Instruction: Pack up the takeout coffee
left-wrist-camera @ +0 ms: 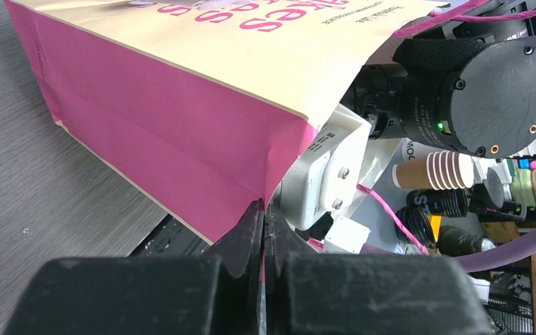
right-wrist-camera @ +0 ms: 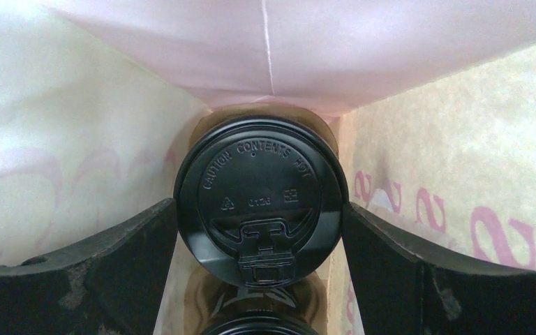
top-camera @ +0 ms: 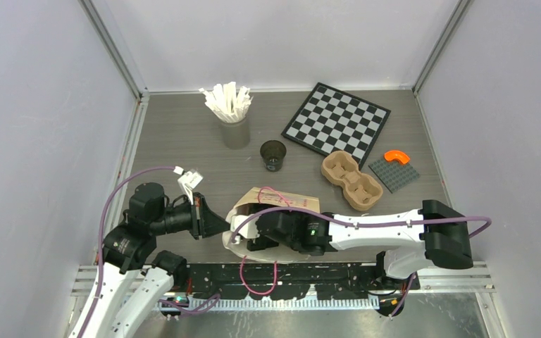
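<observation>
A tan and pink paper bag (top-camera: 285, 199) (left-wrist-camera: 181, 125) stands upright near the front edge. My left gripper (top-camera: 218, 224) (left-wrist-camera: 264, 209) is shut on the bag's pink edge at its mouth. My right gripper (right-wrist-camera: 260, 209) reaches inside the bag and its fingers are hidden by it in the top view. The takeout coffee, a black cup with a round black lid (right-wrist-camera: 258, 188), sits in a brown pulp carrier (right-wrist-camera: 190, 300) deep in the bag. My open right fingers (right-wrist-camera: 132, 244) flank its lid closely. A second black lid (right-wrist-camera: 262, 326) shows at the bottom edge.
On the table behind the bag stand a dark lidless cup (top-camera: 273, 154), a grey cup of white stirrers (top-camera: 234, 127), a brown two-hole carrier (top-camera: 351, 179), a chessboard (top-camera: 337, 120) and a grey studded plate (top-camera: 393, 174) with an orange piece (top-camera: 396, 156).
</observation>
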### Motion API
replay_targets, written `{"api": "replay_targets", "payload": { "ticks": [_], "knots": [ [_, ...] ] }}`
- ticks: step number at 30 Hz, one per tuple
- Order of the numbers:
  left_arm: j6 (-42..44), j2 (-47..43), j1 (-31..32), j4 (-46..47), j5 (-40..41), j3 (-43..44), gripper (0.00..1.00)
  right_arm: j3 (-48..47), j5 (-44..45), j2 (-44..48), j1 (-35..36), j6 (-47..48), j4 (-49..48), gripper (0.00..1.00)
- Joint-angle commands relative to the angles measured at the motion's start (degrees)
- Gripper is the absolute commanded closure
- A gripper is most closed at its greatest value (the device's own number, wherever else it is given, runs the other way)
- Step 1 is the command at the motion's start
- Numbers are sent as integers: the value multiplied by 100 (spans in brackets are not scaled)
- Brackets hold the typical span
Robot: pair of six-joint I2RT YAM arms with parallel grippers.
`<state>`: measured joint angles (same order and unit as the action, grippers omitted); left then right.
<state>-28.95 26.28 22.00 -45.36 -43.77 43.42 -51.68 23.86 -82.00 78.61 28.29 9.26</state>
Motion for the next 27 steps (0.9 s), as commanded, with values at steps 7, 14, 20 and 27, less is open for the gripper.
{"api": "replay_targets", "payload": {
  "ticks": [7,14,20,27],
  "knots": [
    [-220,34,68,239,-446,123,100,-315,244,173,-130,-75,437,8],
    [-270,36,68,252,-414,129,100,-408,202,259,-127,-92,501,7],
    [-300,35,68,251,-356,140,100,-444,181,334,-127,-182,617,7],
    [-326,42,68,247,-325,156,100,-466,175,443,-127,-278,743,7]
  ]
}}
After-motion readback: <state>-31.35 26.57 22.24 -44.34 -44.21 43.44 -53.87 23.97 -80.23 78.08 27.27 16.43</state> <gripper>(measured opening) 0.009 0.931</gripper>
